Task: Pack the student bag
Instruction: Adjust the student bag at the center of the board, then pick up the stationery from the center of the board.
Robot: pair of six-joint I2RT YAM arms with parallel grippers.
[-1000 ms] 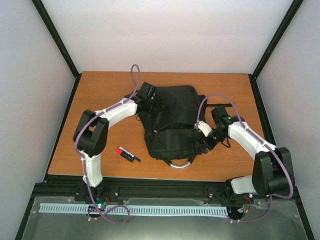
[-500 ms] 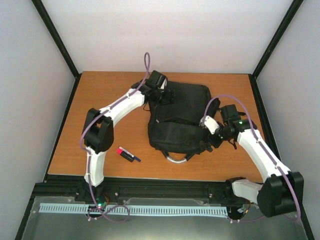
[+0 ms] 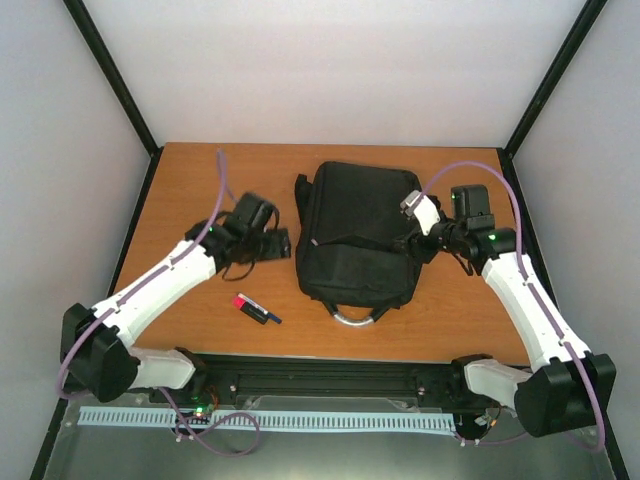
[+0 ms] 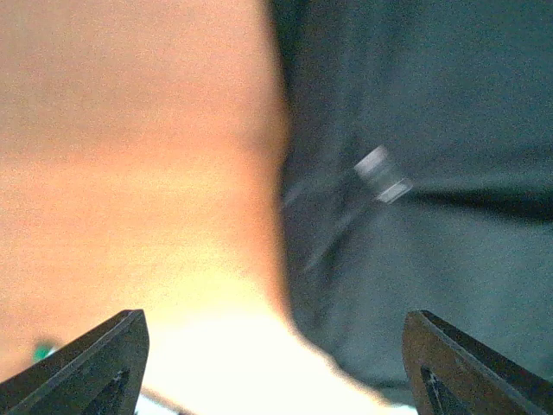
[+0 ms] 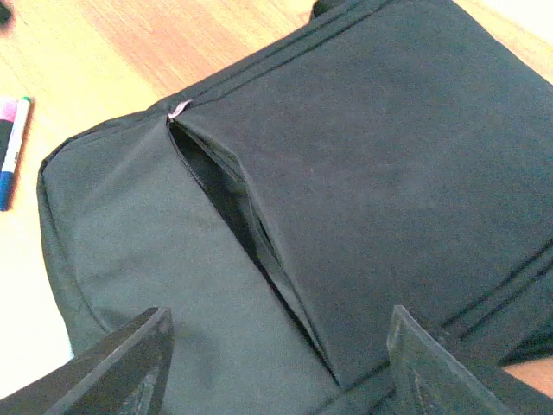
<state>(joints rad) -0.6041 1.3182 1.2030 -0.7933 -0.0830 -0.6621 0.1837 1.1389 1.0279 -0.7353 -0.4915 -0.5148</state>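
Observation:
The black student bag [image 3: 355, 235] lies flat in the middle of the table, its grey loop handle [image 3: 352, 318] toward the near edge. In the right wrist view a zip slit [image 5: 232, 207] gapes open across the bag's front. My left gripper [image 3: 277, 243] is open and empty, just left of the bag's left edge; its blurred wrist view shows the bag [image 4: 432, 173] at right and the gripper [image 4: 275, 328] spread wide. My right gripper [image 3: 412, 243] is open over the bag's right side, and in its own view the gripper [image 5: 278, 320] hangs above the slit's lower end.
A couple of marker pens [image 3: 256, 308] lie on the wooden table [image 3: 190, 180] left of the bag's near corner; they also show at the left edge of the right wrist view [image 5: 12, 149]. Black frame posts and white walls surround the table.
My left gripper has drawn back from the bag's far left corner to the table left of it. The bag has settled flatter and squarer. My right gripper has moved farther along the bag's right side.

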